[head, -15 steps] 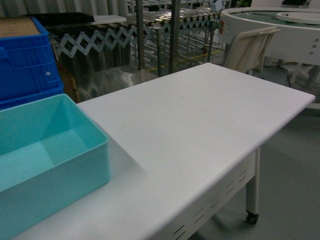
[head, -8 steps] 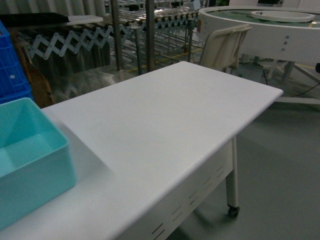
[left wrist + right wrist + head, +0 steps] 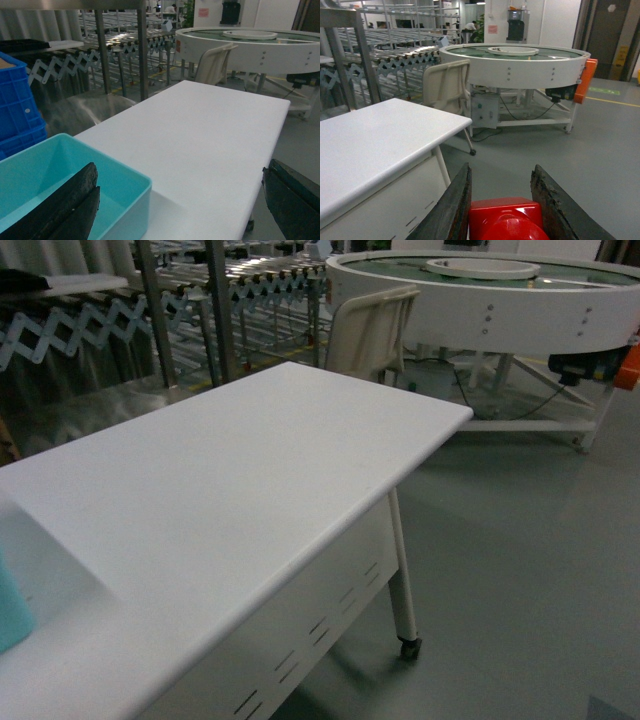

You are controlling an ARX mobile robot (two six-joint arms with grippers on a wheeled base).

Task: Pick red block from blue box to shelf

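The right gripper is clamped on the red block between its two dark fingers, while the left gripper hangs with its fingers spread wide apart.

A long white table on castor legs stands on a smooth grey floor, with a cream plastic chair at its far end. Beyond it sits a large round white conveyor with an orange unit at its side. Extendable roller conveyors and deep blue crates fill the left, under dim indoor light.
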